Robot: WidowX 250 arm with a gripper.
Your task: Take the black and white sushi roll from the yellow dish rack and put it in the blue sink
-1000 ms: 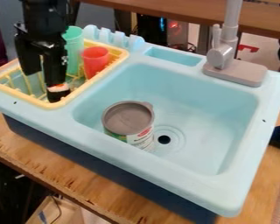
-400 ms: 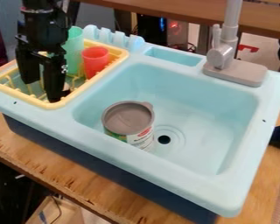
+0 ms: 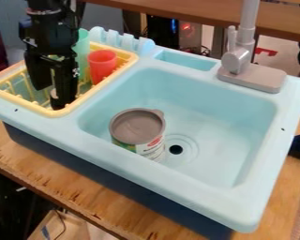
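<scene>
A small pale piece (image 3: 53, 93) is showing in the yellow dish rack (image 3: 28, 108), right by the black gripper (image 3: 51, 97), whose fingers are standing clearly apart; I can't tell whether they're touching it. Red (image 3: 102, 66) and green (image 3: 83, 52) cups are standing behind, while a grey-lidded can (image 3: 137, 126) is sitting in the blue sink (image 3: 206, 93).

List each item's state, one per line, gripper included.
Black two-finger gripper: jaws apart, lowered at the rack.
Small white-and-dark piece: beside one jaw, partly hidden.
Yellow plastic dish rack: holding cups.
Red plastic cup: upright, mouth up.
Pale green plastic cup: upright, partly hidden.
Grey-topped can: standing, top up.
Light-blue plastic sink: drain hole uncovered.
</scene>
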